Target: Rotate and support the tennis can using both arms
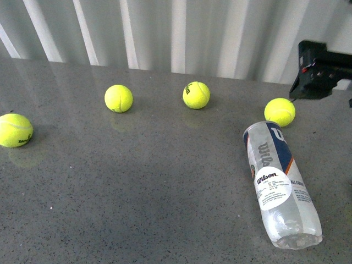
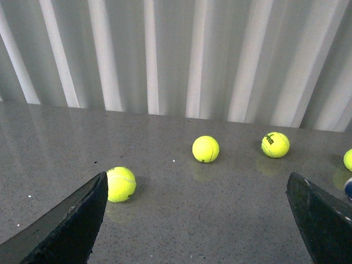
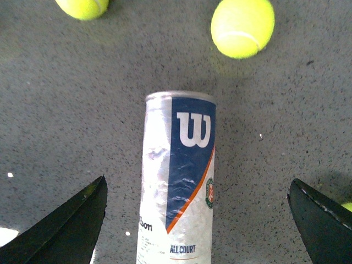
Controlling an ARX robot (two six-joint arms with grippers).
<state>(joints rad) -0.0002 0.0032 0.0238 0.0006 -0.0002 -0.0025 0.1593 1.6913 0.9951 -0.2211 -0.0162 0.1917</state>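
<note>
**Barely begun: the can lay flat and neither gripper had hold of it**

When you look at this moment, nothing of the job was done as far as the views showed. The tennis can (image 1: 280,184) lay on its side on the grey table (image 1: 137,209), to the robot's right. Its silver rim pointed away from the robot and sat near the rightmost tennis ball (image 1: 279,111), but apart from it.

Your right gripper (image 3: 196,180) was spread wide with nothing in it. One finger stood to each side of the can, well clear of the label, so it looked lined up over the can rather than gripping. Your left gripper (image 2: 197,175) was just as wide and just as empty. It faced the other balls and the ribbed wall (image 2: 165,55), not the can.

By my reading, all of it was left: closing on the can, turning it, and bringing the second arm in to support it.

Some things you could not settle:
- The front view caught only a black piece of the right arm (image 1: 319,69) at the far right edge, and none of the left arm.
- The right wrist view cut off the can's closed end.
- How high the right fingers sat above the table could not be judged.
- A dark blue sliver at the edge of the left wrist view may have been the can, but it was too small to tell
</note>
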